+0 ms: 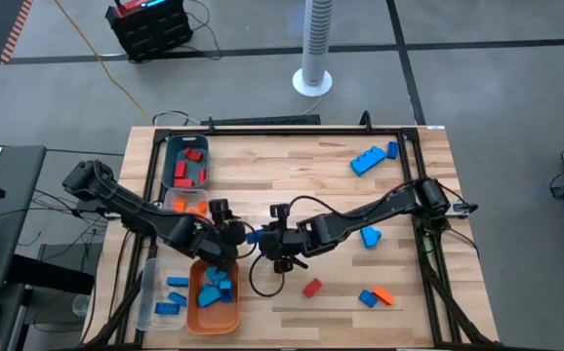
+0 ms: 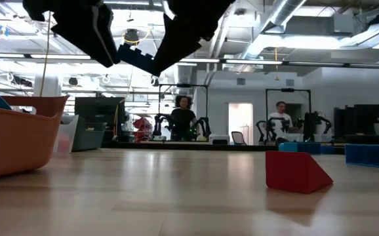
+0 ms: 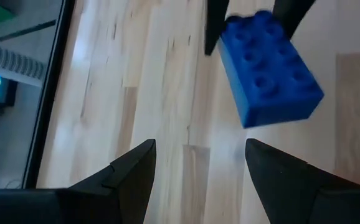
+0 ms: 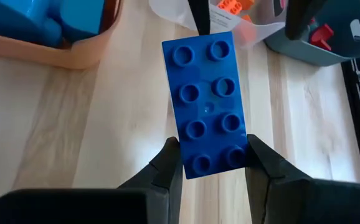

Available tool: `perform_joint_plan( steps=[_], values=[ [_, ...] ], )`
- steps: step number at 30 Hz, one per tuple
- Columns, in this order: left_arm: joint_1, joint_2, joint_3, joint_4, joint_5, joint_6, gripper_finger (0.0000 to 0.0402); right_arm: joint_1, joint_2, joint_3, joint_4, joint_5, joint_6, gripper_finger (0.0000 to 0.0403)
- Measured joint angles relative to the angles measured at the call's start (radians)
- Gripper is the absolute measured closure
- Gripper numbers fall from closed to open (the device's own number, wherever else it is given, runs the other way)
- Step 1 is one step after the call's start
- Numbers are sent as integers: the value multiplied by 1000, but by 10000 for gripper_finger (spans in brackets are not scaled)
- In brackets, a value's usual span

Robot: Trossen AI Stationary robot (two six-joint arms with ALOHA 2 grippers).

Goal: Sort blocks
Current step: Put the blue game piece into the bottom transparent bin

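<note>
A dark blue eight-stud block hangs above the table's middle, with my right gripper shut on it. My left gripper stands open just to the block's left, with nothing between its fingers. Its fingers show beyond the block's far end in the right wrist view. In the high view the block lies between my left gripper and my right gripper. The low view shows the block well above the table top. My right gripper pinches the block's two long sides between its two fingers, at the end nearest the gripper. The fingers slant down from the table's right, and the block reaches forward beyond them. It is lifted clear of the table, studs toward the wrist camera.
At the left stand a teal bin with red blocks, a clear bin with orange ones, another clear bin with light blue ones and an orange tray with blue ones. Loose blocks lie at the far right, right and near side.
</note>
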Motion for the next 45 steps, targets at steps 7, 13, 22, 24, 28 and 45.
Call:
perform_joint_plan(
  steps=[7, 13, 22, 24, 28, 45],
  values=[
    [0, -1, 0, 16, 10, 37, 159, -1, -6, 0, 10, 8, 0, 286],
    [-1, -1, 0, 38, 22, 51, 159, -1, -30, 0, 83, 18, -22, 286],
    [-1, 0, 0, 183, -19, 115, 159, -7, -30, 0, 126, 17, -32, 286],
    [-1, 0, 0, 188, -19, 121, 159, -7, -30, 0, 129, 18, -37, 286],
    [2, 0, 0, 188, -19, 133, 175, -2, -30, 0, 129, 18, -46, 286],
    [-6, -18, 112, -96, 229, 33, 279, -9, -70, 0, -192, 18, 51, 181]
  ],
)
